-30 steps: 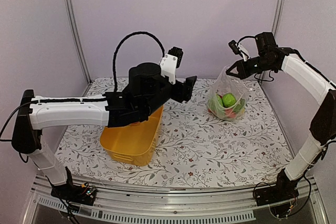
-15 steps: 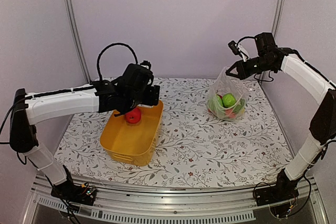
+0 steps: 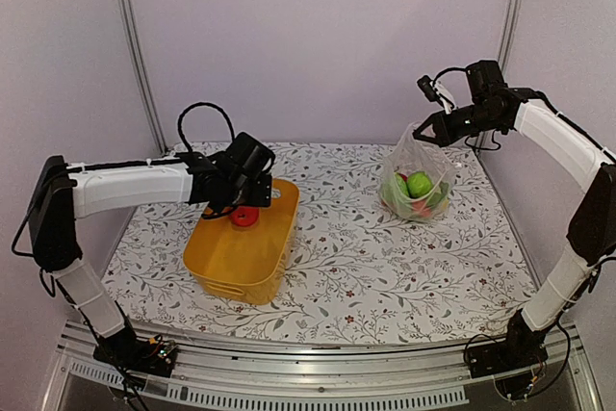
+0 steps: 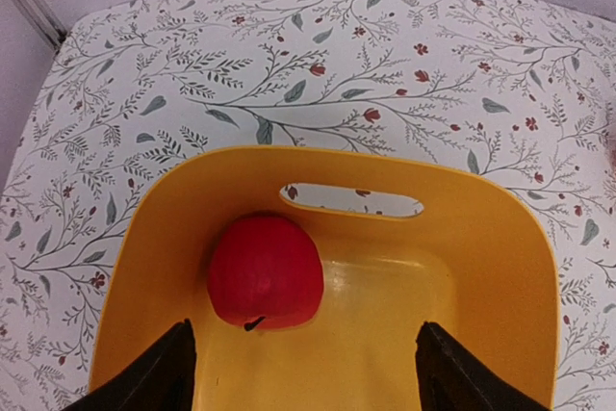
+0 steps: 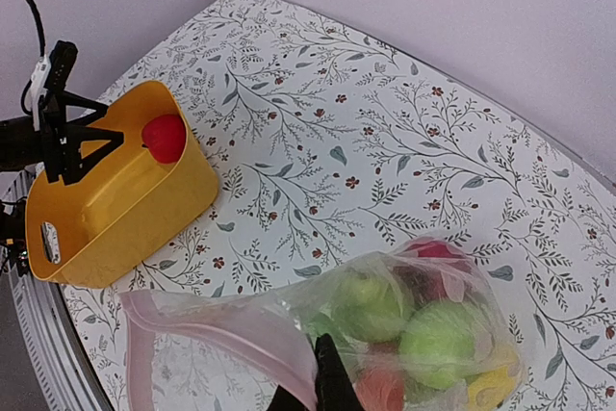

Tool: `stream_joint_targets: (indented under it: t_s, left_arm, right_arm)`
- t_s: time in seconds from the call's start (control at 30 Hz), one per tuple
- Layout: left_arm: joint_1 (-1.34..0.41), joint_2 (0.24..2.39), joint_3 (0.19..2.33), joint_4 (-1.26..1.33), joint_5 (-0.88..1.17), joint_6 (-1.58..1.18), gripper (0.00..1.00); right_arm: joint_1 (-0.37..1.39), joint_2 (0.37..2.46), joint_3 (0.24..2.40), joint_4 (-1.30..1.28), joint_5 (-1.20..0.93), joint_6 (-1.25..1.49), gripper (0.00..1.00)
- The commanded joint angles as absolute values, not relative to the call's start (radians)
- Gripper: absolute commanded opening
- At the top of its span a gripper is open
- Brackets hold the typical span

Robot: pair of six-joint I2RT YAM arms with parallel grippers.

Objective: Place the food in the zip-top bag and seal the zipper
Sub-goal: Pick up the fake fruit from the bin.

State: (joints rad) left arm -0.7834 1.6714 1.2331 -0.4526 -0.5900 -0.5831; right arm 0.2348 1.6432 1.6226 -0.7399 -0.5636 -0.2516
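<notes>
A red apple (image 4: 265, 271) lies alone in the yellow basket (image 4: 414, 175), against its far wall below the handle slot. My left gripper (image 4: 306, 377) hangs just above it, open, with a finger on each side and nothing between them; from above, the left gripper (image 3: 252, 201) is over the apple (image 3: 243, 216). The clear zip-top bag (image 3: 416, 180) stands at the back right, holding green, red and yellow food (image 5: 438, 344). My right gripper (image 3: 428, 132) is shut on the bag's mouth edge and holds it up. The pink zipper (image 5: 221, 329) runs left from the right gripper (image 5: 322, 382).
The basket (image 3: 241, 257) sits left of centre on the floral tablecloth (image 3: 385, 267). Metal frame posts (image 3: 135, 55) stand at the back corners, with walls close behind. The left arm's cable loops above the basket's far end.
My left arm has swung back from the middle of the table and dropped to the basket's far end, over the apple. The right arm and the bag have not moved.
</notes>
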Motion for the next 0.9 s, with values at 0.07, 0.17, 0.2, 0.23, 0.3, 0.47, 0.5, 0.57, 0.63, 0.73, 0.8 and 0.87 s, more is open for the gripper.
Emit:
stream_joint_targets:
  t_s: [0.07, 0.17, 0.2, 0.23, 0.3, 0.47, 0.5, 0.57, 0.63, 0.73, 0.8, 0.87]
  left_arm:
    - [-0.739, 1.721, 1.217, -0.476, -0.585, -0.613, 0.79]
    - [-0.722, 1.736, 1.197, -0.453, -0.594, -0.616, 0.79]
    - [-0.717, 1.742, 1.195, -0.451, -0.590, -0.618, 0.79]
    - [-0.711, 1.749, 1.194, -0.449, -0.587, -0.617, 0.79]
    - [-0.703, 1.764, 1.193, -0.439, -0.576, -0.615, 0.81]
    - [-0.684, 1.806, 1.207, -0.428, -0.537, -0.601, 0.83]
    - [-0.679, 1.814, 1.211, -0.423, -0.526, -0.597, 0.83]
    - [-0.672, 1.830, 1.218, -0.417, -0.510, -0.592, 0.83]
    - [-0.665, 1.846, 1.229, -0.415, -0.494, -0.588, 0.84]
    - [-0.658, 1.870, 1.245, -0.420, -0.485, -0.585, 0.84]
    - [-0.654, 1.884, 1.253, -0.421, -0.482, -0.580, 0.84]
    - [-0.647, 1.901, 1.263, -0.422, -0.485, -0.575, 0.84]
  right_arm:
    - [0.238, 1.654, 1.605, -0.742, -0.570, -0.264, 0.00]
    - [0.238, 1.654, 1.603, -0.742, -0.572, -0.264, 0.00]
    - [0.238, 1.654, 1.604, -0.742, -0.572, -0.264, 0.00]
    - [0.239, 1.655, 1.604, -0.742, -0.572, -0.264, 0.00]
    - [0.240, 1.656, 1.605, -0.742, -0.573, -0.264, 0.00]
    - [0.239, 1.655, 1.603, -0.743, -0.572, -0.264, 0.00]
    - [0.241, 1.656, 1.603, -0.744, -0.572, -0.264, 0.00]
    - [0.241, 1.656, 1.602, -0.745, -0.572, -0.264, 0.00]
    - [0.242, 1.657, 1.602, -0.746, -0.572, -0.265, 0.00]
    - [0.241, 1.655, 1.601, -0.747, -0.572, -0.265, 0.00]
    - [0.243, 1.655, 1.600, -0.747, -0.572, -0.267, 0.00]
    - [0.243, 1.657, 1.600, -0.747, -0.572, -0.267, 0.00]
